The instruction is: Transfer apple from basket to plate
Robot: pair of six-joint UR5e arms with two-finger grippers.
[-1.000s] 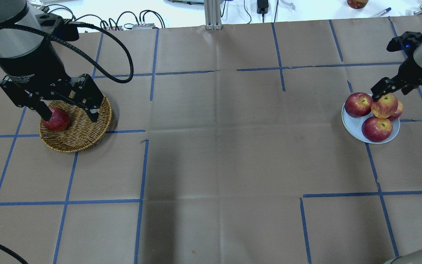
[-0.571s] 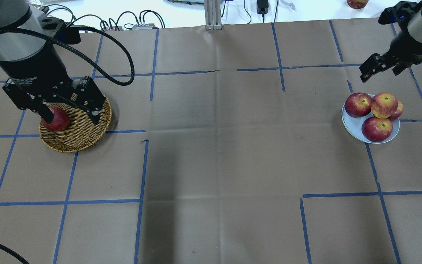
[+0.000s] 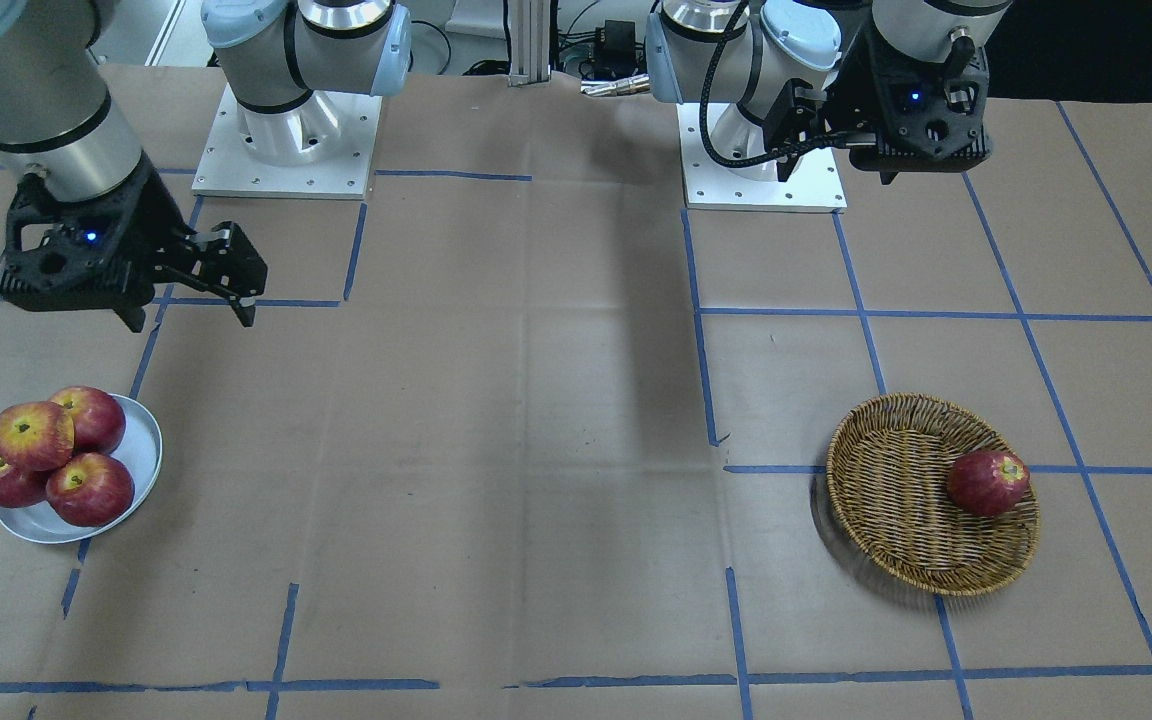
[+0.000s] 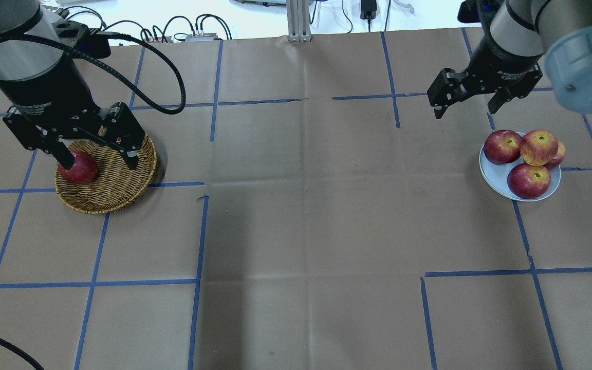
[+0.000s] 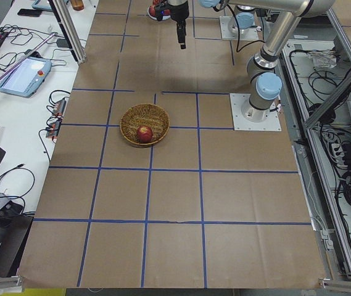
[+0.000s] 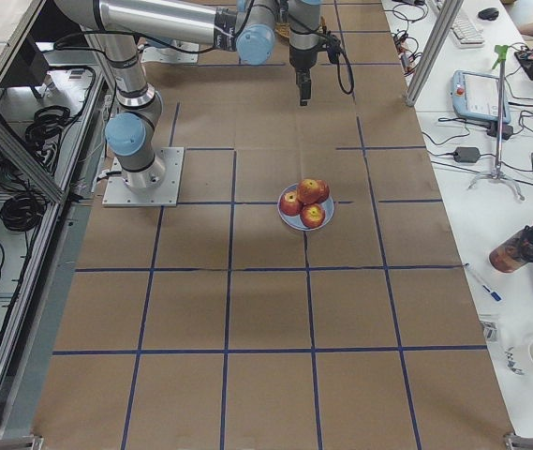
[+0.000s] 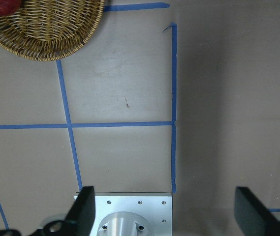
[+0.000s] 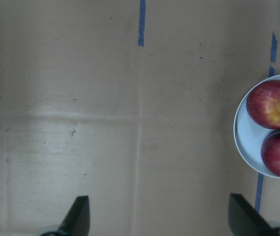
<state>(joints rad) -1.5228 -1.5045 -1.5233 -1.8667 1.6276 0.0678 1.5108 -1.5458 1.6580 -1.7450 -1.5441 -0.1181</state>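
Apple (image 4: 538, 147) atop other apples (image 4: 528, 181) on plate (image 4: 491, 172), brown paper table (image 4: 316, 216), blue tape grid (image 4: 200, 231), both jaws parted

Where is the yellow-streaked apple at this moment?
In the overhead view the yellow-streaked apple is at the right, stacked on three redder apples on the plate. The open right gripper is apart from it.

Brown paper (image 4: 296, 231) spreads over the table, blue tape lines (image 4: 121, 282) gridding it. A teach pendant (image 5: 24, 74) lies on the white side bench, and cables (image 4: 172, 25) bunch along the far edge.
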